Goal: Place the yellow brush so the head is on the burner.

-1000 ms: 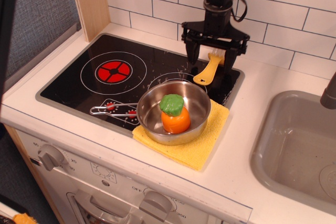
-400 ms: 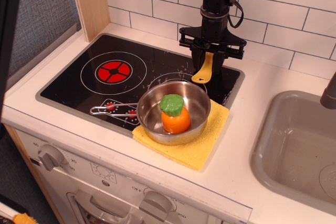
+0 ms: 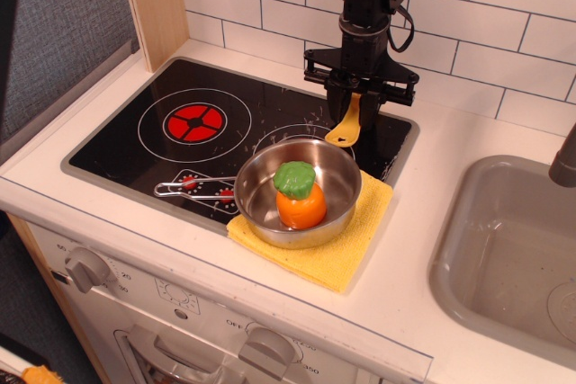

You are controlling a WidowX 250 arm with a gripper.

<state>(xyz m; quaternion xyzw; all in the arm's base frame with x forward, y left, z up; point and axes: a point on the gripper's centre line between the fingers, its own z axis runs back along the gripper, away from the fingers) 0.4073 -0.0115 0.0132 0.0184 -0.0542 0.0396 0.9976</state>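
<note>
My black gripper [image 3: 357, 103] is shut on the yellow brush [image 3: 347, 125] and holds it a little above the back right of the black stovetop [image 3: 117, 146]. Only the brush's handle shows, lying low over the stovetop with its rounded end toward the front. The head with its bristles is hidden between the fingers. The burner [image 3: 194, 121], white rings around a red segmented disc, is on the left half of the stovetop, well to the left of the gripper.
A steel pot [image 3: 301, 193] holding an orange and green toy [image 3: 298, 195] stands on a yellow folded cloth [image 3: 335, 249] over the plain right ring. Its wire handle [image 3: 191, 190] points left. A grey sink [image 3: 508, 254] is at the right. White tiled wall behind.
The gripper has closed on the brush. The brush handle has turned a little to point more to the front, shifted a little left.
</note>
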